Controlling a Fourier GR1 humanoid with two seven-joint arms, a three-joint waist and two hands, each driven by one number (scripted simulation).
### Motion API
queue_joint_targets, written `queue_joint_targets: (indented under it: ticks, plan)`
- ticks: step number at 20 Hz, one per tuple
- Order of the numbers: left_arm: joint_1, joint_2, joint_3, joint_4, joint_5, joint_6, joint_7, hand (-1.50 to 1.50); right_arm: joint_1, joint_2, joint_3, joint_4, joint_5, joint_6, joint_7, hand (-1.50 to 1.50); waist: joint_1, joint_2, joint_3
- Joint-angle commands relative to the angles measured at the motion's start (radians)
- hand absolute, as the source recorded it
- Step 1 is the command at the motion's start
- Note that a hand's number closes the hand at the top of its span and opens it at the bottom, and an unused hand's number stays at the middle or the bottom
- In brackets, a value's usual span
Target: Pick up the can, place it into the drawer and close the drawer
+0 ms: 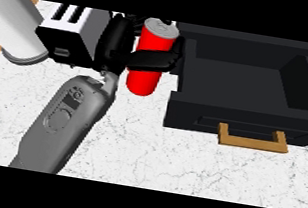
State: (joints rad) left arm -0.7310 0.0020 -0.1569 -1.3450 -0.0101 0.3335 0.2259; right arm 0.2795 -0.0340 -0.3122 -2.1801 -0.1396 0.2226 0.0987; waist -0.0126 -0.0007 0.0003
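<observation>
A red can point(143, 80) with a grey top shows just left of the open black drawer point(185, 112), close to its left wall. My left hand point(119, 45) is shut on the can: black fingers point(153, 60) wrap across its middle and hide part of it. The grey forearm point(65, 117) runs in from the lower left. I cannot tell whether the can rests on the counter or hangs above it. The drawer is pulled out, nothing shows inside it, and its wooden handle point(253, 140) faces me. My right hand does not show.
A black and white toaster point(69, 32) stands just left of my left hand. A big white cylinder point(8, 27) lies at the far left. White marble counter point(178, 160) spreads in front, with wooden floor beyond its left and right edges.
</observation>
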Motion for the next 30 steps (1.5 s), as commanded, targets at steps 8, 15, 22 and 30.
queue_joint_targets:
  ticks: [8,15,22,30]
  plan:
    - [-0.4,-0.002,-0.046,0.288,0.083,0.143,0.065,1.5,-0.046,-0.004,0.025,0.001,0.028,-0.004,0.036,-1.5,-0.01,0.004,0.0]
    - [-0.557,-0.002,-0.048,0.459,0.143,0.186,0.055,1.5,0.025,0.01,-0.013,-0.008,-0.008,0.025,-0.009,-1.5,-0.018,0.004,0.001]
    - [-0.705,-0.002,-0.086,0.679,0.228,0.214,-0.019,1.5,-0.001,0.011,0.007,0.026,0.004,0.035,-0.021,-1.5,-0.036,0.01,0.001]
    - [-0.742,-0.002,-0.187,0.825,0.351,0.236,-0.114,1.5,-0.101,-0.014,0.012,0.043,0.041,-0.002,0.021,-1.5,-0.061,0.019,0.002]
